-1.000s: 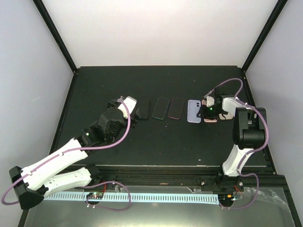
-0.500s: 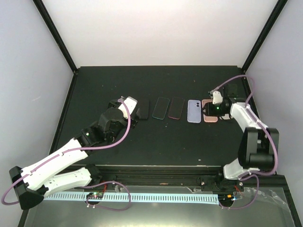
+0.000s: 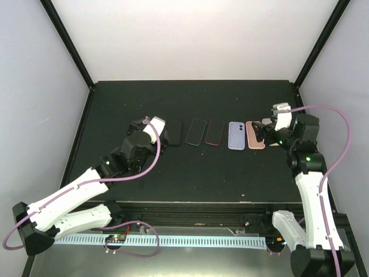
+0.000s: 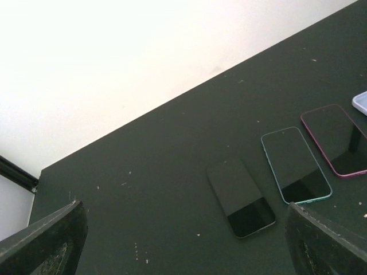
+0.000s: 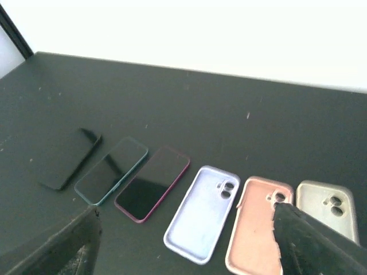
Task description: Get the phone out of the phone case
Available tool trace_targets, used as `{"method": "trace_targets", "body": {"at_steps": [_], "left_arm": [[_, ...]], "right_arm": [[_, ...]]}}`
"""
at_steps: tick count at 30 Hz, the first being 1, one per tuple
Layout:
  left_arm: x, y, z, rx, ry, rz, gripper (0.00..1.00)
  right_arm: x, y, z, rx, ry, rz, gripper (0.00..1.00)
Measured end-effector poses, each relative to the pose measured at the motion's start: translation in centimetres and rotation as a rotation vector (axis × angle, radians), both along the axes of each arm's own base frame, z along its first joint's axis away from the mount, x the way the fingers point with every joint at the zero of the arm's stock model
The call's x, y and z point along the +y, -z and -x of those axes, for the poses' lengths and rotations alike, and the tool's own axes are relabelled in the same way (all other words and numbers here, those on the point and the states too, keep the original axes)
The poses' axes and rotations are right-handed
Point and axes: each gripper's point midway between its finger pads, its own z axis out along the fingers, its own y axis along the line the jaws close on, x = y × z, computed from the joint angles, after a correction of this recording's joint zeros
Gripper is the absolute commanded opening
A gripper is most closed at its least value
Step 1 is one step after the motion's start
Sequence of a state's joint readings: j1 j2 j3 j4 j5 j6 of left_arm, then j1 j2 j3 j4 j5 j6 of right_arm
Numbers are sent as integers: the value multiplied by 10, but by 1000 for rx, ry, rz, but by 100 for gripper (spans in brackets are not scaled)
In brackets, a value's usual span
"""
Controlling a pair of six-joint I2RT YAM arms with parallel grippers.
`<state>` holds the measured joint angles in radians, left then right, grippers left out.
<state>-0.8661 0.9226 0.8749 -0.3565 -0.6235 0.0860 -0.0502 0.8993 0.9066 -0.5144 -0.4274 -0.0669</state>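
A row lies across the black table [image 3: 190, 173]. From the left it holds a bare black phone [image 3: 174, 132], a bare phone with a teal frame [image 3: 196, 132], a bare phone with a magenta frame [image 3: 215, 132], an empty lavender case [image 3: 236, 135] and an empty pink case [image 3: 255, 135]. My left gripper [image 3: 157, 131] hangs open just left of the black phone [image 4: 241, 197]. My right gripper [image 3: 266, 134] is open at the pink case's right edge, holding nothing. In the right wrist view the lavender case [image 5: 200, 215] and pink case [image 5: 255, 232] lie hollow side up between my fingers [image 5: 318, 240].
A third empty case, greyish [image 5: 322, 207], lies right of the pink one, mostly hidden under my right gripper in the top view. White walls stand behind the table's far edge [image 3: 190, 81]. Black frame posts [image 3: 69, 43] rise at the back corners.
My right gripper has opened and drawn back to the right of the pink case, which now lies flat on the table. The right arm's elbow swung down and right. The left arm barely moved.
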Motion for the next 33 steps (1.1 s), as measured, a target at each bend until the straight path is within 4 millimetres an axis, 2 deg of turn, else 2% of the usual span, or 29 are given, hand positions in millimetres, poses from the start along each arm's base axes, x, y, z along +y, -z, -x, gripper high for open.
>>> {"method": "trace_targets", "body": {"at_steps": [1, 5, 7, 10, 13, 16, 21, 28, 33], "left_arm": [[2, 0, -1, -1, -11, 0, 96], [16, 0, -9, 1, -65, 17, 95], [21, 0, -12, 1, -85, 22, 96], [23, -2, -13, -3, -93, 29, 95], [23, -2, -13, -3, -96, 28, 95], [25, -4, -12, -10, -98, 35, 95], [29, -11, -8, -40, -97, 66, 95], [29, -12, -8, -42, -96, 69, 95], [29, -12, -8, -42, -97, 69, 95]], "right_arm": [[0, -9, 4, -33, 5, -6, 96], [-2, -33, 12, -142, 32, -32, 100], [-4, -31, 14, -176, 52, -45, 100], [-4, -14, 17, -159, 54, -49, 100], [-3, -11, 15, -144, 51, -57, 100], [-5, -16, 16, -146, 81, -89, 100], [-23, -24, 10, -152, 211, -134, 100], [-24, -24, 9, -133, 233, -159, 100], [-26, -45, 10, -168, 239, -157, 100]]}}
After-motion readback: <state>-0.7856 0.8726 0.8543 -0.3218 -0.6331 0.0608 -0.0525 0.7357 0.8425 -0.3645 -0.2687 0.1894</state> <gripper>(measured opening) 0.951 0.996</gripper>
